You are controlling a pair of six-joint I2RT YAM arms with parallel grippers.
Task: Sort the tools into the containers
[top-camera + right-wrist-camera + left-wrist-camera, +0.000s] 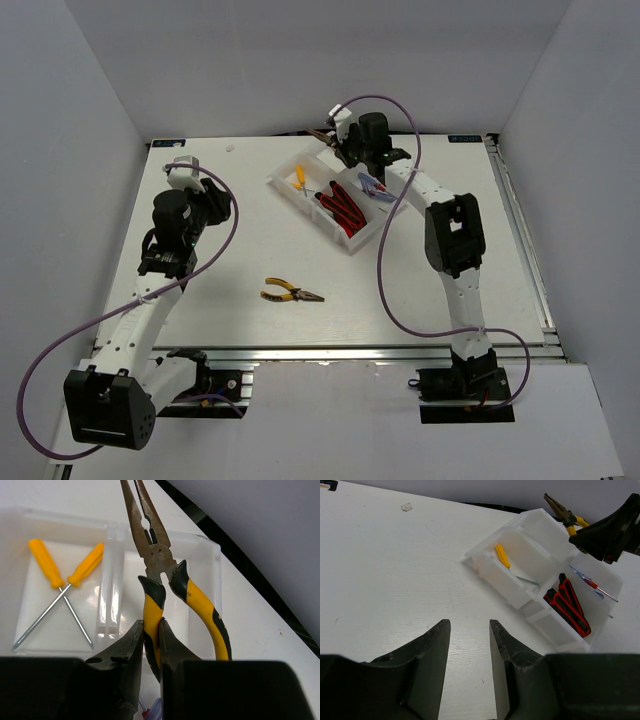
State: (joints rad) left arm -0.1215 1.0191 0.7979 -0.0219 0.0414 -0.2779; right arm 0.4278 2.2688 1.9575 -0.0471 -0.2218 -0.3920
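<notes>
The white divided tray [290, 165] sits at the far middle of the table. My right gripper [151, 627] is shut on one yellow-and-black handle of a pair of pliers [155, 555], held nose-forward above the tray's far corner compartment [205, 555]. Two small yellow-handled tools [65, 575] lie crossed in the compartment beside it. Red-and-black utility knives [568, 605] and thin screwdrivers [592, 584] fill other compartments. A second pair of yellow-handled pliers [292, 293] lies on the table in front. My left gripper [468, 630] is open over bare table, left of the tray.
The right arm [450, 235] reaches over the tray's right side, with a purple cable [385, 280] looping beside it. A small scrap [406, 507] lies near the far table edge. Grey walls enclose the table on three sides.
</notes>
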